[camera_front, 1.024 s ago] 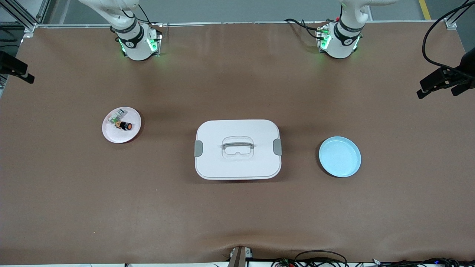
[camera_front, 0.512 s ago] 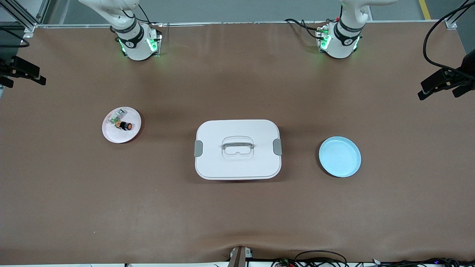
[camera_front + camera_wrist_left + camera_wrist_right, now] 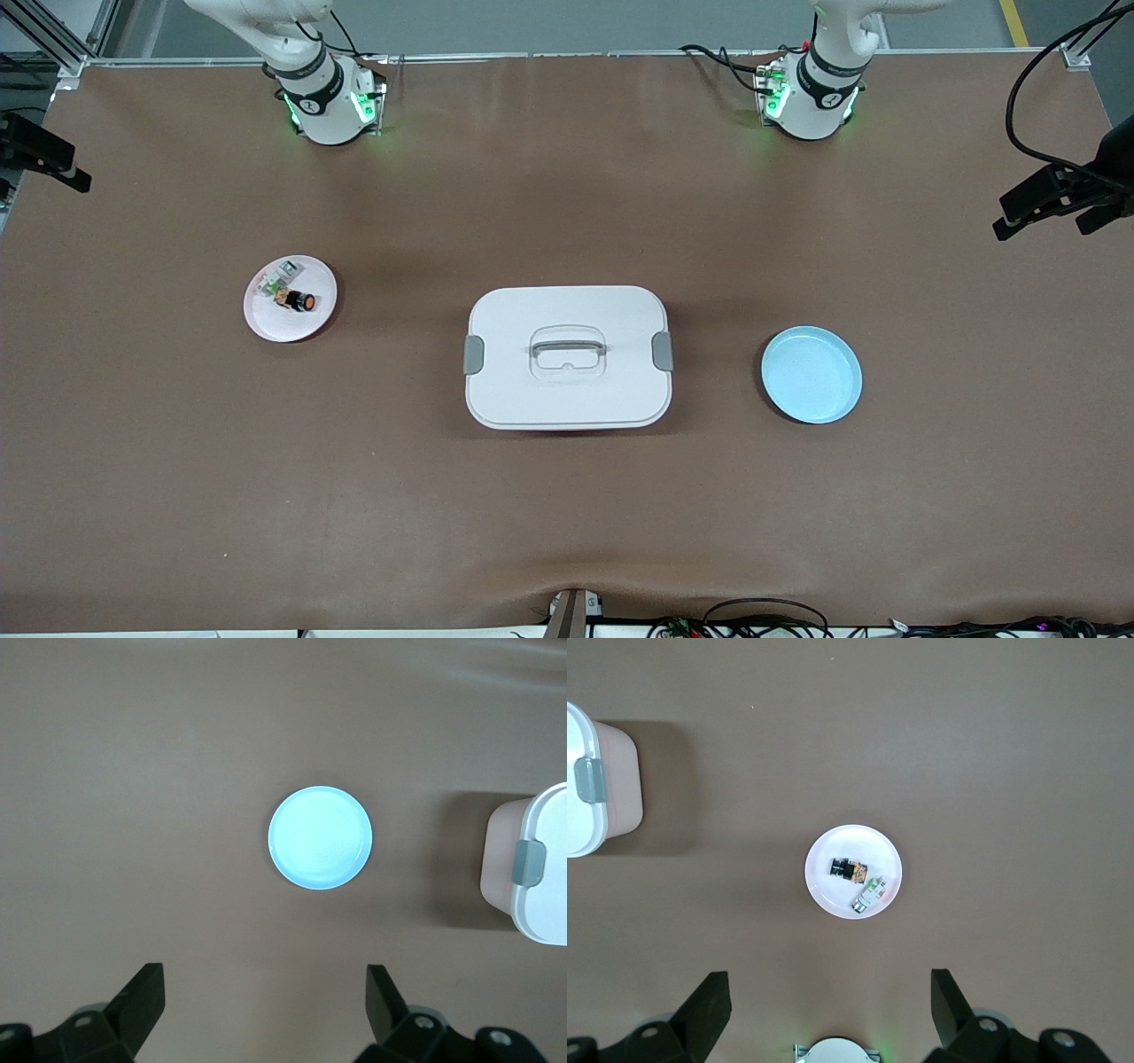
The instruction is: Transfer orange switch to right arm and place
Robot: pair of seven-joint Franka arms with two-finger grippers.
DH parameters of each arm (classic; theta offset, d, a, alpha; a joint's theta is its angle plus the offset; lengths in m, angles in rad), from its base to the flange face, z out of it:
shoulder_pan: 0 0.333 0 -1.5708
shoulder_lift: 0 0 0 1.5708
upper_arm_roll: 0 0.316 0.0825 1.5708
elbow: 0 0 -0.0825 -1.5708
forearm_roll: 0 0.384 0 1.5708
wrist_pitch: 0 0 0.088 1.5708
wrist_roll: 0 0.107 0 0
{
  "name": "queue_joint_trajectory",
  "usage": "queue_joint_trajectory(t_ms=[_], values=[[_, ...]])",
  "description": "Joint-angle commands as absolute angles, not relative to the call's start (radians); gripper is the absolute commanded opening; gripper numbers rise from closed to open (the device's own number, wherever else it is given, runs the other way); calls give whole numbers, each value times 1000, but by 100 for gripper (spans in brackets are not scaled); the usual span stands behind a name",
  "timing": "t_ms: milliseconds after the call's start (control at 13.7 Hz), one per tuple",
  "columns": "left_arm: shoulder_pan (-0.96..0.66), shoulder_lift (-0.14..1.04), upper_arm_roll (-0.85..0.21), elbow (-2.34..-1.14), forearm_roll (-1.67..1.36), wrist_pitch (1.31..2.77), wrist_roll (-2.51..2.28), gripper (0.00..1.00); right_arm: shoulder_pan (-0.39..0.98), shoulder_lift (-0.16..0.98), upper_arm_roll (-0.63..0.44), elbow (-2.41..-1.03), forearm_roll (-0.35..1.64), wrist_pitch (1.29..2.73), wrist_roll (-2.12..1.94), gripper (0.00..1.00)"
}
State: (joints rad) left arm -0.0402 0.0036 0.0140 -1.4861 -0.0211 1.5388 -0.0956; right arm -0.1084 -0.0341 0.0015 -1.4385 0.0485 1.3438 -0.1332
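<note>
Orange switch [image 3: 301,301] lying on the white plate [image 3: 266,326] toward the right arm's end of the bench [image 3: 567,514], beside a small clear part. Blue plate [image 3: 811,374] bare. Looks placed already. Lidded white box [image 3: 567,356] between the plates. Left end effector [image 3: 264,997] high over the blue plate, fingers spread, holding nothing; right end effector [image 3: 830,997] likewise over the white plate.

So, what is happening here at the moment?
Nothing is being handled right now. The orange switch lies on a white plate toward the right arm's end of the table, beside a small clear part. A closed white box sits mid-table, and a blue plate lies toward the left arm's end. The right gripper is high over the white plate, the left gripper over the blue one, both with jaws open.
</note>
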Motion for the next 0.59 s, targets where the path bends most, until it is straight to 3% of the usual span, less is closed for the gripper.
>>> queue_joint_trajectory(t_ms=[0,512], values=[[-41,15,11,-1460,-15,1536,-87,100,-92,-34,-11,-1431,58,1327,-129,100],[-49,25,3,-1462,-15,1536,-87,100,-92,-34,-9,-1453,45,1324,-133,100]])
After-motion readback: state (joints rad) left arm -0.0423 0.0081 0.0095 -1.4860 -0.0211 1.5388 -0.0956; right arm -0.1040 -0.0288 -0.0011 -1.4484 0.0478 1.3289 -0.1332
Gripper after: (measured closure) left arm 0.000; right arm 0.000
